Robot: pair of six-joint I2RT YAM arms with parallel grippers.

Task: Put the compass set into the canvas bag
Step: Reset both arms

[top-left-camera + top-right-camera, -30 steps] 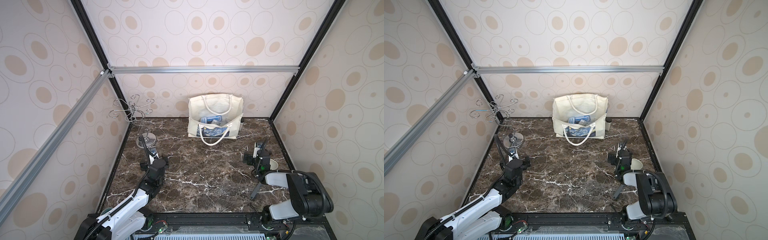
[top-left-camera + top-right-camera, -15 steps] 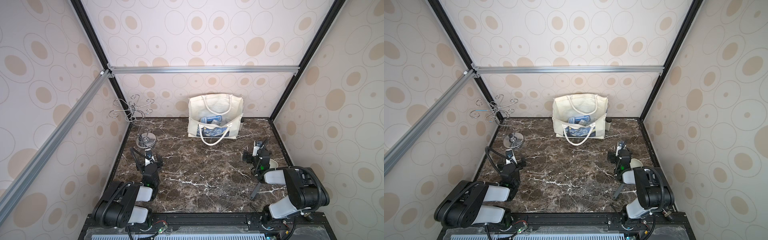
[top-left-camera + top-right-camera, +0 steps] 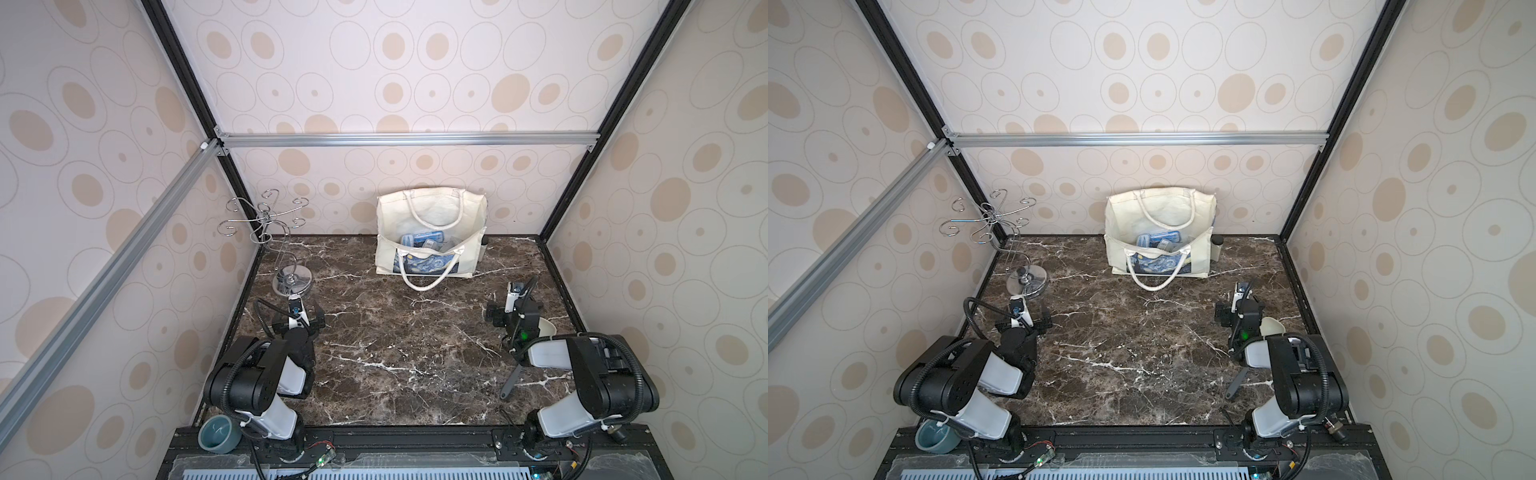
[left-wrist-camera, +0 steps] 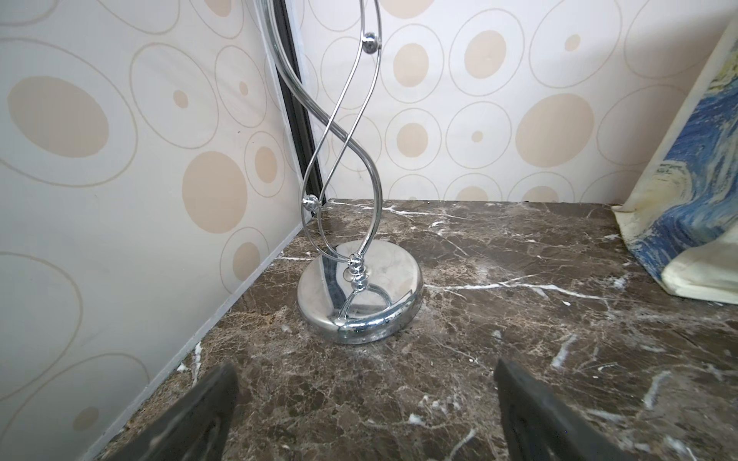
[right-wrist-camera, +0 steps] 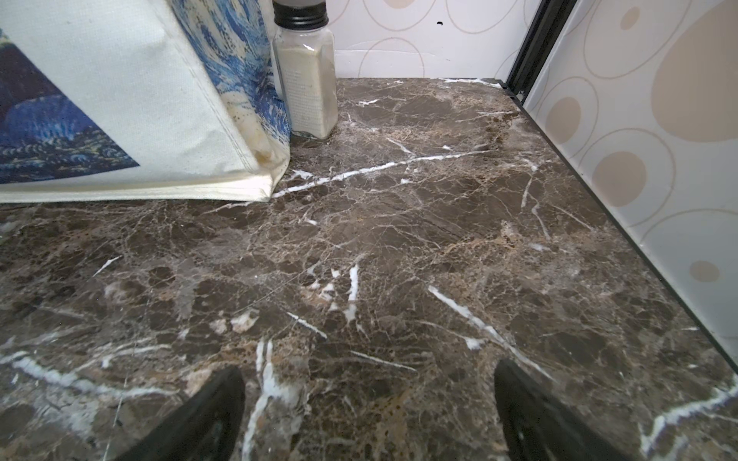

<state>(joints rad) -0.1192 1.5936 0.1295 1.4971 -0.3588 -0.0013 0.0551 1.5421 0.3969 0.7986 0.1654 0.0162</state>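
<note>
Seems finished, with compass set (image 3: 422,240) inside canvas bag (image 3: 385,254), left gripper (image 4: 363,371) and right gripper (image 5: 369,373) spread wide and empty; calls for no further move.

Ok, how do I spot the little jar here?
Find the cream canvas bag at the back of the marble table. The jar stands upright beside the bag's end on the right arm's side. It alone is clear glass, black-capped, holding pale powder.
</note>
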